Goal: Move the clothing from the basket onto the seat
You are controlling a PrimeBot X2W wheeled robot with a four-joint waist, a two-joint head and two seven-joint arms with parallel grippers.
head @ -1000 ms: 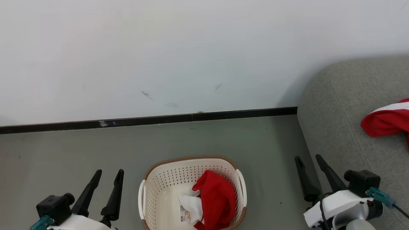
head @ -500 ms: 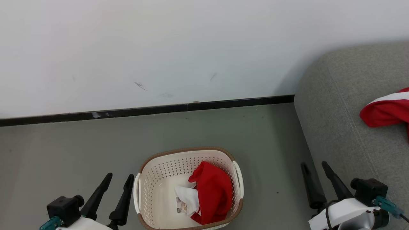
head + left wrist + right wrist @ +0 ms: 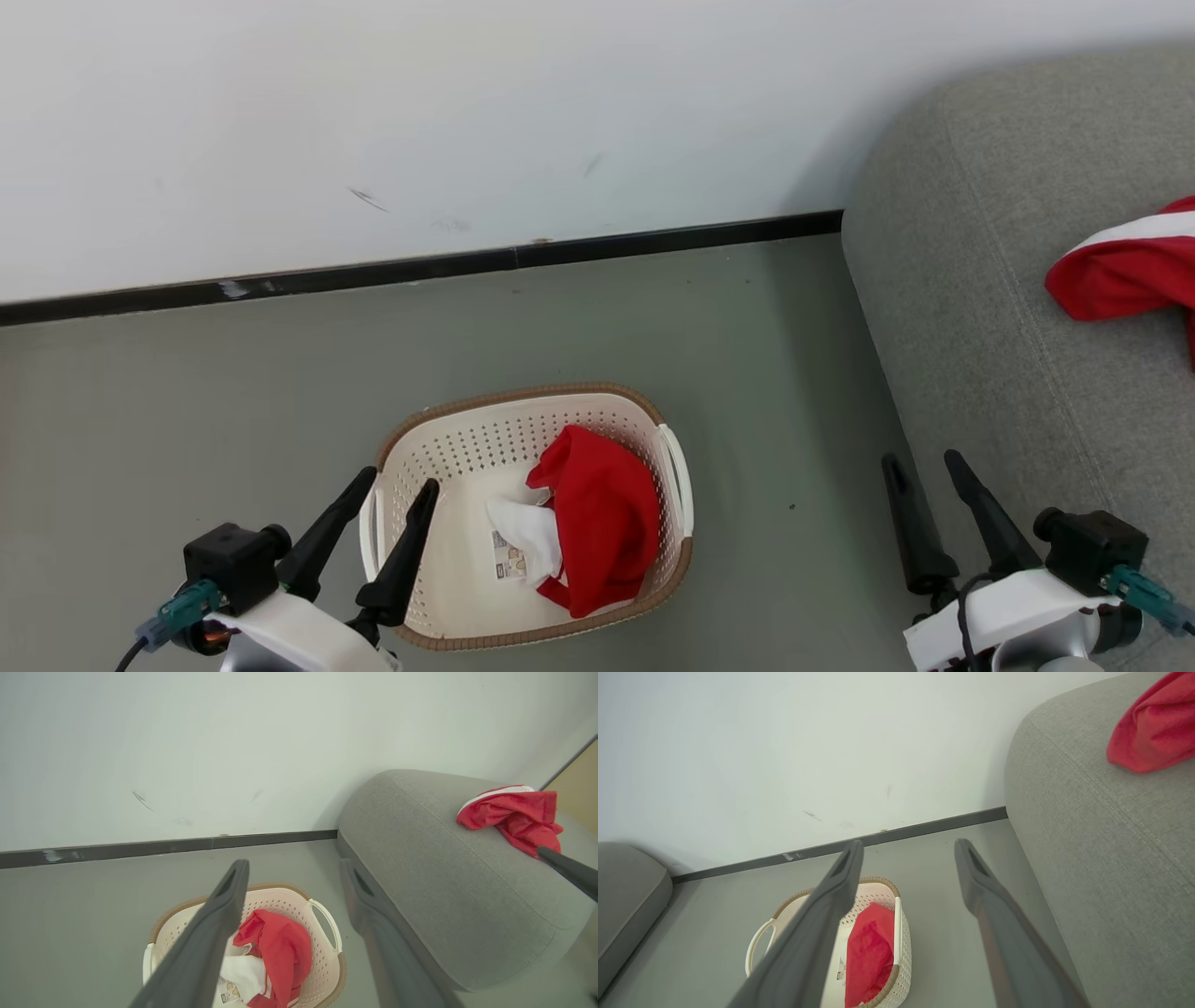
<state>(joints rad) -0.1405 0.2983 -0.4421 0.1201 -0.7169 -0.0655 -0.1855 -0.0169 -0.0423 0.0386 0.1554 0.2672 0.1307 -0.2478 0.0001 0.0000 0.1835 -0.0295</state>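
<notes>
The cream basket (image 3: pixel 439 439) with a brown rim stands on the floor, also seen as the basket (image 3: pixel 322 956) and the basket (image 3: pixel 903 952). A crumpled red and white garment (image 3: pixel 593 518) lies inside it against the right wall; garment (image 3: pixel 275 952), garment (image 3: pixel 868 956). A second red garment (image 3: pixel 1125 275) rests on the grey seat (image 3: pixel 990 308); garment (image 3: pixel 511 812), garment (image 3: pixel 1155 728). My left gripper (image 3: pixel 397 485) is open and empty, its fingertips over the basket's left rim. My right gripper (image 3: pixel 924 459) is open and empty, by the seat's left edge.
A white wall with a black baseboard (image 3: pixel 420 266) runs behind the basket. Grey floor (image 3: pixel 187 392) surrounds it. Another grey cushion (image 3: pixel 626 896) sits at the far left in the right wrist view.
The head camera tilted down, so the whole scene shifted. My left gripper has moved right and forward, from beside the basket to over its left rim. The right gripper has barely moved.
</notes>
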